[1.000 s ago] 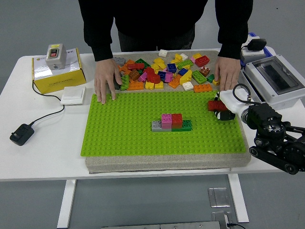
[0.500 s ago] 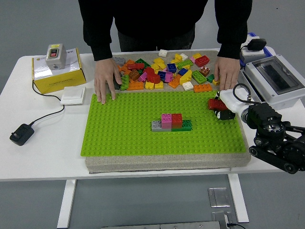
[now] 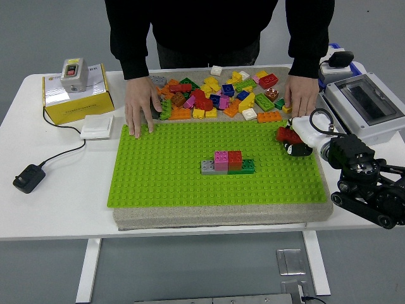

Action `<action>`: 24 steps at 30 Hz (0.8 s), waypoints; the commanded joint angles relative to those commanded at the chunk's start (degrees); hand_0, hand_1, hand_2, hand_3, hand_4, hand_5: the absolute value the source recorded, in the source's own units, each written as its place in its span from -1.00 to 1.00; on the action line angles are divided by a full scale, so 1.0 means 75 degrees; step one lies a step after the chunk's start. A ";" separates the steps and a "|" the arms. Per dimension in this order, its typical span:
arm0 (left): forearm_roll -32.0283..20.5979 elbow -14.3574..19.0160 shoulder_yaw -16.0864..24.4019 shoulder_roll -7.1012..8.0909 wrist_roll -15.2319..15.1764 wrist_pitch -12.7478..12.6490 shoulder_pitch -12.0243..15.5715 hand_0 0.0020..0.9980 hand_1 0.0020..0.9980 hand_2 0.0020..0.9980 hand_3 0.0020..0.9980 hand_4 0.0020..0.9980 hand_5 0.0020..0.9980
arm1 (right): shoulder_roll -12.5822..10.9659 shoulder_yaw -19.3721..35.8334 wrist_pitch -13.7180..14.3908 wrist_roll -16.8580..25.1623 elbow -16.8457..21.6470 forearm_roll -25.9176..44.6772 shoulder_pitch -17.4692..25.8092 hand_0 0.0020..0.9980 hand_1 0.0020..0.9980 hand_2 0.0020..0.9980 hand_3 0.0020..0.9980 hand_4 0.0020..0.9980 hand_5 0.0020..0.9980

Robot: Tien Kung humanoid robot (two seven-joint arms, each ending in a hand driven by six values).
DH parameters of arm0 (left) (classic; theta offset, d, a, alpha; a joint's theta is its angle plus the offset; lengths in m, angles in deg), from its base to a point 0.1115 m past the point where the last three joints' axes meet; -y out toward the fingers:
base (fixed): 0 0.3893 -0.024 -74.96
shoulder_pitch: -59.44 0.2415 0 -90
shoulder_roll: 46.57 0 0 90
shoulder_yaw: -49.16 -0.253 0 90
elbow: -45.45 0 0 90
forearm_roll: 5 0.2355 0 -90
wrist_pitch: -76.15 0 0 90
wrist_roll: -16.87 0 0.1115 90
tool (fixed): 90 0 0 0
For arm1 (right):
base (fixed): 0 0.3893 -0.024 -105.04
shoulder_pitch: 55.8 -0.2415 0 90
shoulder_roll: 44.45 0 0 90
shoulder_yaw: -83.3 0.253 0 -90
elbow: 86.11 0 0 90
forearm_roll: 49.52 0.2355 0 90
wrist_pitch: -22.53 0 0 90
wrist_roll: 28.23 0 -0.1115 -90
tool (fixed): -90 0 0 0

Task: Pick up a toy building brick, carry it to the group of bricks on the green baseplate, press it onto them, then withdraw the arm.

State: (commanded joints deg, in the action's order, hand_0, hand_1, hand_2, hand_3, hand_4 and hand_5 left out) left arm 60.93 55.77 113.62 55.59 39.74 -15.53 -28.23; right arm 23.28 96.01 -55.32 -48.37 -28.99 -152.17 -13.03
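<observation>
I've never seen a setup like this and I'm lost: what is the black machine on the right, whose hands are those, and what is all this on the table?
This is one view from a camera on the robot's head, looking down over a white table. The black machine is the robot's right arm; its right hand has its fingers closed on a red brick above the green baseplate. A small group of bricks sits mid-plate. Loose bricks lie piled beyond it. The bare hands belong to a person standing opposite, resting on the plate's far edge. A yellow box stands left.
</observation>
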 joint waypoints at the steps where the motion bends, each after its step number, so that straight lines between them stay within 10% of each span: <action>1: 0.0004 0.0000 0.0000 0.0000 -0.0003 -0.0003 0.0000 0.38 0.35 0.23 0.40 -0.73 0.21 | 0.0000 0.0003 0.0009 0.0005 0.0005 -0.0007 -0.0001 -0.69 -0.54 0.15 0.24 -0.11 -0.30; 24: 0.0111 0.0000 0.0091 -0.0063 -0.0005 -0.0062 0.0080 0.37 0.35 0.23 0.39 -0.76 0.26 | -0.0322 0.1497 0.0479 0.0443 0.1321 0.0557 0.0509 -0.71 -0.56 0.13 0.23 -0.15 -0.30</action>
State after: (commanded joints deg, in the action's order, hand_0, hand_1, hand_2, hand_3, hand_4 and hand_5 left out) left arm 61.77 55.77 114.30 55.11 39.71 -15.99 -27.63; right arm 20.87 107.23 -51.72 -45.04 -19.08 -147.99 -9.22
